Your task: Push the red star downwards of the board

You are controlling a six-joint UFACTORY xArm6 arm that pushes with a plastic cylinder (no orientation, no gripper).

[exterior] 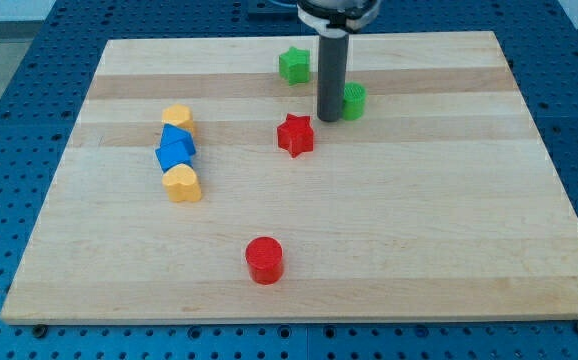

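Red star [295, 134] sits a little above the middle of the wooden table [449, 250], resting flat. The dark rod comes down from the view's top, and my tip [330, 119] stands on the wood just up and to the view's right of the star, close beside it; whether the two touch cannot be told. There is no hand on this arm, only the rod, so nothing opens, closes or grips.

Partly hidden behind the rod on its right side is a green cylinder. A green star [294, 65] lies further up, near the table's top edge.

Well to the view's left of the red star, four blocks stand in a tight column: a yellow block [177, 119] on top, two blue blocks [176, 147] pressed together below it, and a yellow heart [182, 184] at the bottom. A red cylinder [264, 260] sits alone toward the view's bottom, well below the red star.
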